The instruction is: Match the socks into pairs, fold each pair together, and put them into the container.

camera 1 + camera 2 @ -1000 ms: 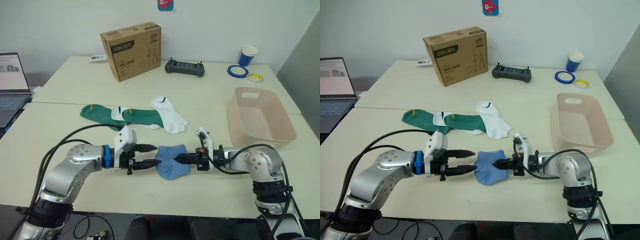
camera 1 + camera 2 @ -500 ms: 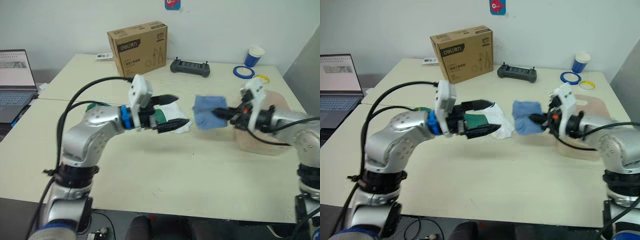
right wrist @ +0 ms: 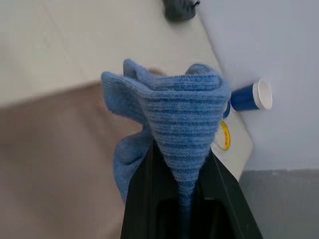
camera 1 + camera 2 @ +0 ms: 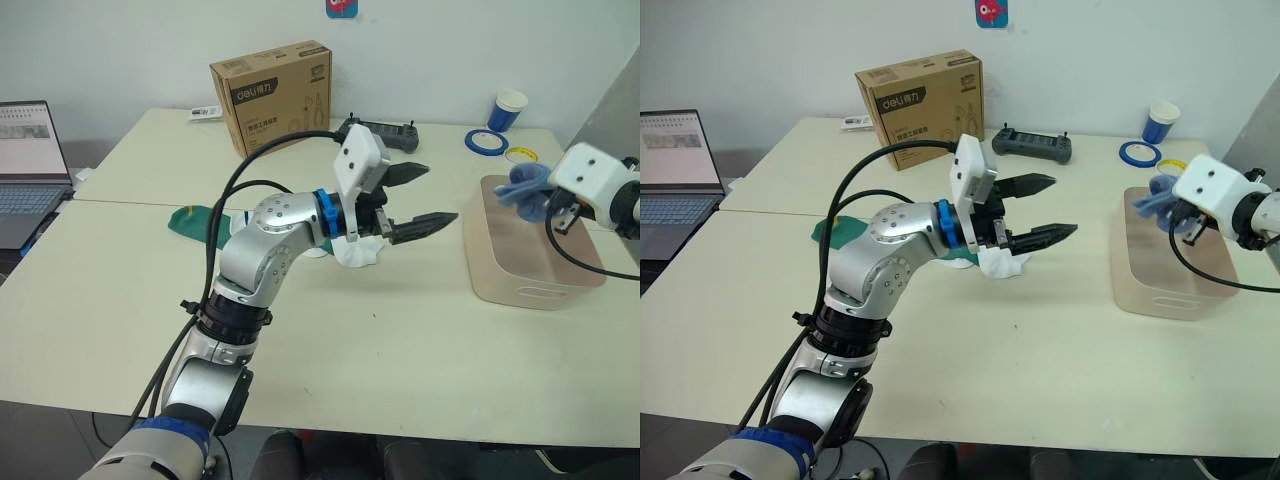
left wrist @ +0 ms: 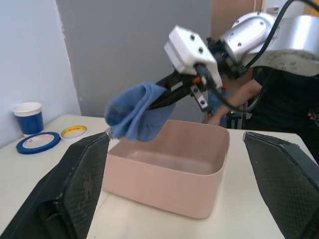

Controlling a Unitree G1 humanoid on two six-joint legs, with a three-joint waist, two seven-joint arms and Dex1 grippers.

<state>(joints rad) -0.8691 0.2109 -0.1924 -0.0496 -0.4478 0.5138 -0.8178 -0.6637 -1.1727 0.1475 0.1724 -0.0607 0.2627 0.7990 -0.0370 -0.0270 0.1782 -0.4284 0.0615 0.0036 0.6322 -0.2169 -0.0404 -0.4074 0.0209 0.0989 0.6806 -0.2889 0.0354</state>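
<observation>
Head and wrist views of the sock-sorting table. The right gripper [image 5: 164,97] is clenched on the folded light blue socks [image 4: 527,186], which hang bunched from its fingertips above the far end of the pinkish-beige container [image 4: 530,285], clear of its floor. The container sits at the 3 o'clock side of the table [image 4: 380,330].

The left gripper [image 4: 420,195] is raised above the table centre, pointing toward 3 o'clock, its two black fingers [image 4: 432,218] spread apart and holding nothing.

Beneath and behind the left arm lie the remaining socks: a white sock [image 4: 358,254] just under the wrist, and dark green socks [image 4: 196,222] toward 9 o'clock, partly hidden by the arm.

Along the 12 o'clock edge stand a brown cardboard box [image 4: 272,95], a black controller [image 4: 380,130], a blue paper cup [image 4: 509,110] and a blue tape roll [image 4: 487,143] beside a yellow one [image 4: 520,155]. A laptop [image 4: 30,165] sits at 9 o'clock.
</observation>
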